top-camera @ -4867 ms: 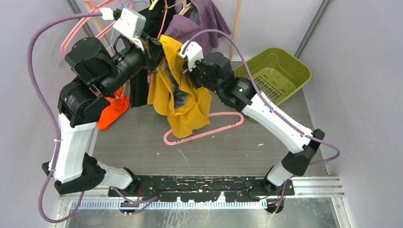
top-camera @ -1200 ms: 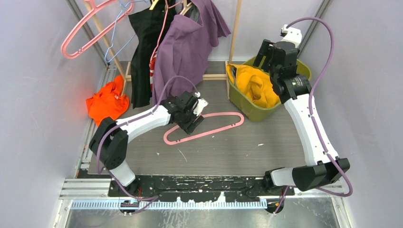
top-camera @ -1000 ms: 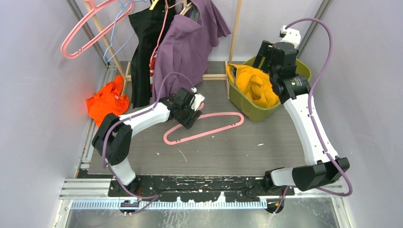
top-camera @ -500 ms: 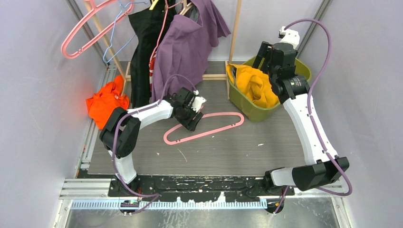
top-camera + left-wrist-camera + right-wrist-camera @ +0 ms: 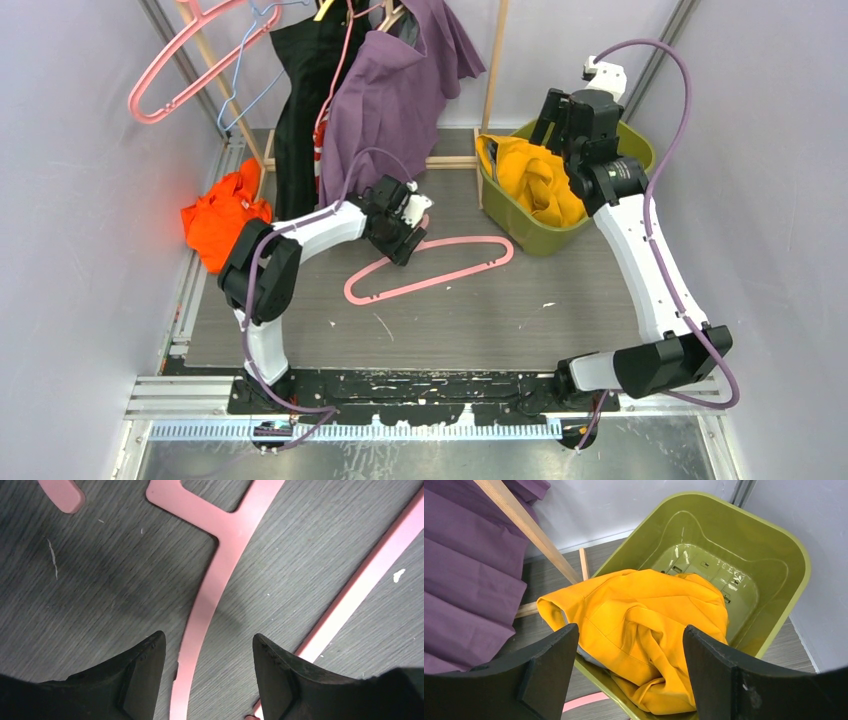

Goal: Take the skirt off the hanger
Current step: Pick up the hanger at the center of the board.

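Note:
The yellow skirt (image 5: pixel 535 180) lies crumpled in the green bin (image 5: pixel 628 150), part of it draped over the bin's left rim. The bare pink hanger (image 5: pixel 440 270) lies flat on the table. My left gripper (image 5: pixel 405 235) hovers open just above the hanger's neck; in the left wrist view the pink bar (image 5: pixel 220 575) runs between the spread fingers (image 5: pixel 207 640) without touching them. My right gripper (image 5: pixel 557 108) stands open above the bin, and the skirt shows between its fingers (image 5: pixel 631 630), apart from them.
A purple garment (image 5: pixel 385 110) and a black one (image 5: pixel 305 80) hang from the wooden rack (image 5: pixel 495 60) at the back. Another pink hanger (image 5: pixel 170 60) hangs at the back left. An orange cloth (image 5: pixel 225 215) lies at the table's left edge.
Earlier both grippers held the yellow skirt up near the rack; now it lies in the bin. Over the last second the left arm folded inward, its gripper staying over the hanger. The right gripper barely moved.

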You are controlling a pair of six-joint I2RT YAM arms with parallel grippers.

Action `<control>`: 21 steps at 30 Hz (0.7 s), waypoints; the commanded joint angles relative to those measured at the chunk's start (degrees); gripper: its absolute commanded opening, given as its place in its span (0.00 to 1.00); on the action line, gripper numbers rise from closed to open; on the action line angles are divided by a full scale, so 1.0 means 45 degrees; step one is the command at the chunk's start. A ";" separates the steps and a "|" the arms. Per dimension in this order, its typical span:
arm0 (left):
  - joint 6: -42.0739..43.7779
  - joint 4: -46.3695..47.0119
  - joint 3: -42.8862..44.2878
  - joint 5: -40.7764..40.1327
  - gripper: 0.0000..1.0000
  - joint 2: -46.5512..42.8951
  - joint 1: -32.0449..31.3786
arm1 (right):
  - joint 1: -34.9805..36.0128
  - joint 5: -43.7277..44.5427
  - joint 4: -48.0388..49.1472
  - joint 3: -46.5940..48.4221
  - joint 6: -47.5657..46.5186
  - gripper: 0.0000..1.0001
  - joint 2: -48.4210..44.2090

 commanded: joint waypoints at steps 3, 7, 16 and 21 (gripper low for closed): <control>0.0286 -0.0208 0.0408 -0.0154 0.64 0.0381 0.0155 | 0.0072 0.0089 0.0539 0.0187 -0.0068 0.81 0.0156; 0.0274 -0.0077 0.0123 -0.0152 0.64 0.0346 0.0149 | 0.0070 0.0151 0.0564 0.0247 -0.0130 0.81 0.0219; 0.0356 -0.0165 0.0286 -0.0428 0.64 0.1087 0.0142 | 0.0068 0.0186 0.0513 0.0264 -0.0290 0.80 0.0218; 0.0362 -0.0578 0.0886 -0.1103 0.63 0.1692 0.0143 | 0.0059 0.0387 0.0497 0.0116 -0.0482 0.80 0.0064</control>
